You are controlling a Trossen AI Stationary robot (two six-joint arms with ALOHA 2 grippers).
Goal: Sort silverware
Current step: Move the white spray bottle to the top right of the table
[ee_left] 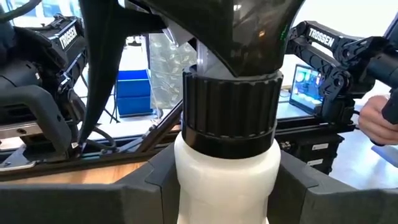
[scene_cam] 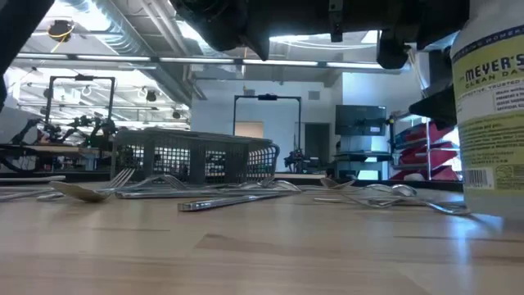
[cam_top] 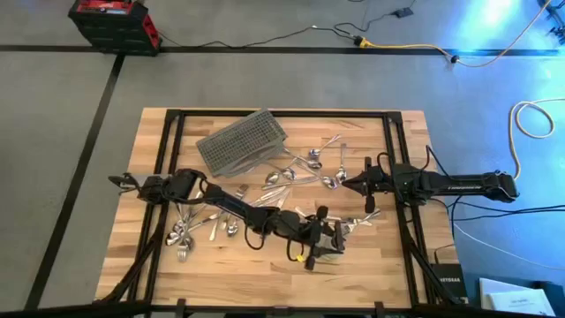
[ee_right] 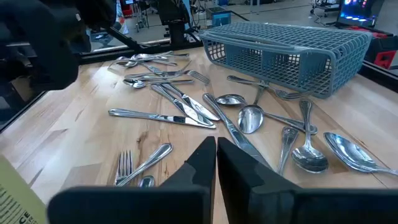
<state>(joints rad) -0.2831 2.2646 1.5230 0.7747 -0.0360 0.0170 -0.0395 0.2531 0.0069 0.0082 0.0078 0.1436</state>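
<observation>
High view over the wooden desk (cam_top: 265, 274): the left arm reaches across toward the near edge, its left claw (cam_top: 322, 243) clamped on a white bottle (ee_left: 227, 180) with a black collar, which the left wrist view shows filling the gap between its fingers. The bottle's lower body is cut off there, and in the low view only part of its label shows at the frame's edge. The right claw (ee_right: 216, 155) hangs well above the boards with its fingers pressed together and nothing between them. Silverware (cam_top: 296, 172) lies scattered flat across the middle of the desk, handles pointing every which way, with a second heap near the left arm's base; which pieces are forks and which are spoons is hard to tell from above. A gray mesh basket (cam_top: 243, 141) sits askew toward the far side. Beyond are gray floor, trailing cables and a red toolbox (cam_top: 110, 22). A person's hand (ee_left: 379, 121) shows past the right arm.
</observation>
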